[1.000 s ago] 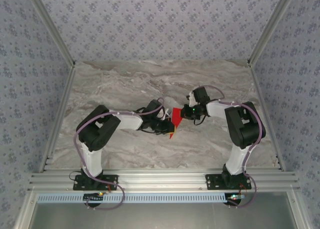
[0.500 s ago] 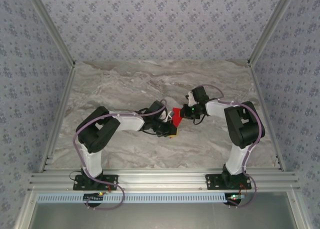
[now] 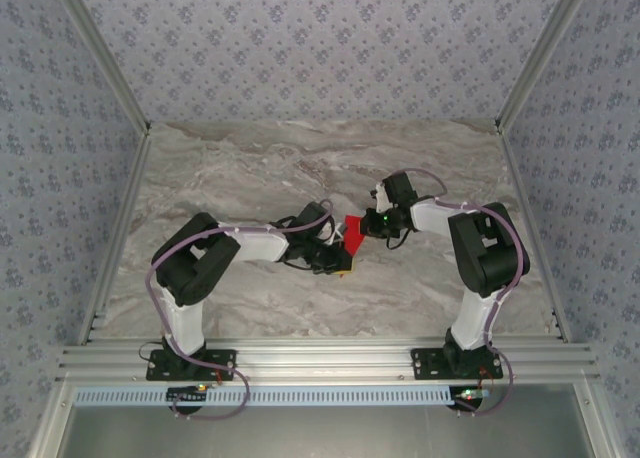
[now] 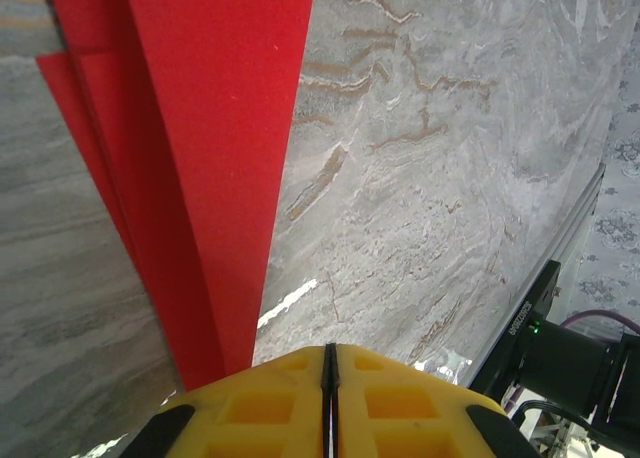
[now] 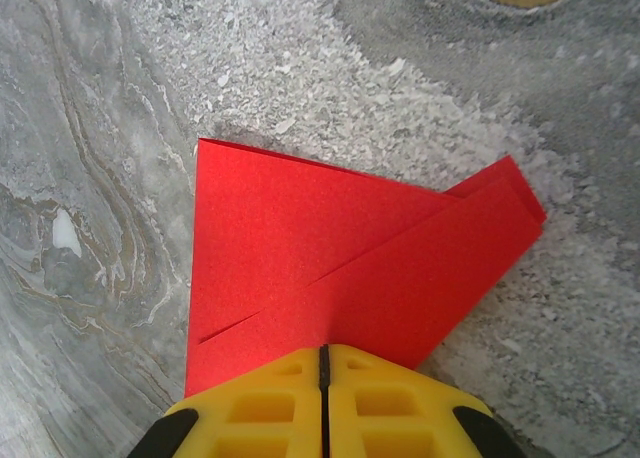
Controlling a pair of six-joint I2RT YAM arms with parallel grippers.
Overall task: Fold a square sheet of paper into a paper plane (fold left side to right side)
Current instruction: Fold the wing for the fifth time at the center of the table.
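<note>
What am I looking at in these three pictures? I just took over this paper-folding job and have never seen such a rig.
Two robot arms are bolted at the near edge of a marble table. The wide picture comes from a fixed camera above and behind them, left arm on the left. The other two come from cameras on each wrist, looking past its yellow fingers. A partly folded red paper lies on the table between the arms. The left gripper and the right gripper are both shut, tips at the paper; whether they pinch it or only press it down, I cannot tell.
</note>
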